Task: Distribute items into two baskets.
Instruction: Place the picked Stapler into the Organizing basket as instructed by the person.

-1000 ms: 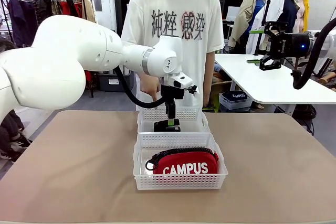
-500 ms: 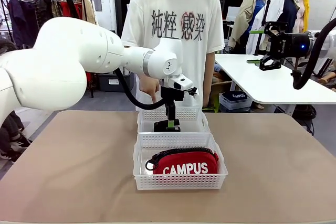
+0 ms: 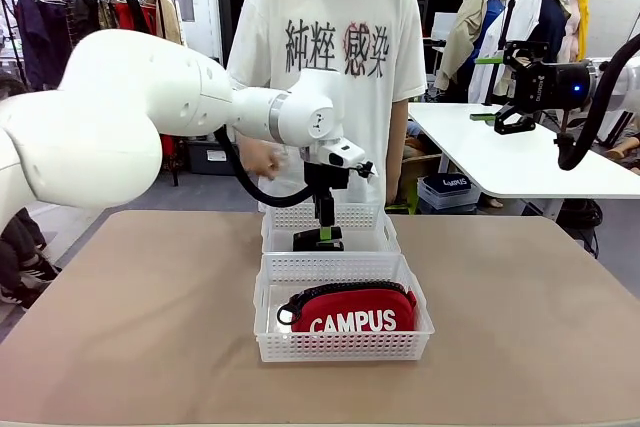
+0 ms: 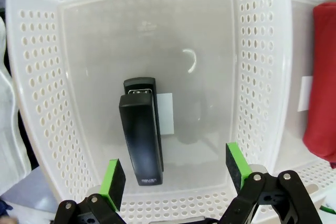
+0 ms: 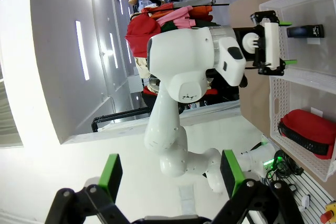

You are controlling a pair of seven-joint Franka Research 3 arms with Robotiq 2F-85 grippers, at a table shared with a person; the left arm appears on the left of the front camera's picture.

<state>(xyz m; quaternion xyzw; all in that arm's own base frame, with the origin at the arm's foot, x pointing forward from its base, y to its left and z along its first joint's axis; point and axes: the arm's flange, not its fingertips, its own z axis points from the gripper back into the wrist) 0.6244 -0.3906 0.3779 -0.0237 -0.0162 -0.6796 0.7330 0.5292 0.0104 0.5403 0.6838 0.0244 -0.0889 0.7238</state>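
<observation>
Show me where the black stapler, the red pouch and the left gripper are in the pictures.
black stapler (image 4: 140, 137): left wrist view, middle of its top.
red pouch (image 3: 355, 311): front view, its lettered front face.
left gripper (image 4: 176, 174): left wrist view, midway between its open green-padded fingertips.

Behind the tan table (image 3: 130, 327) we see a clothes rack (image 3: 90, 2) of dark and red garments at upper left, a white table (image 3: 520, 162) at right, a grey floor (image 3: 200, 192), and dark panels along the back wall.
</observation>
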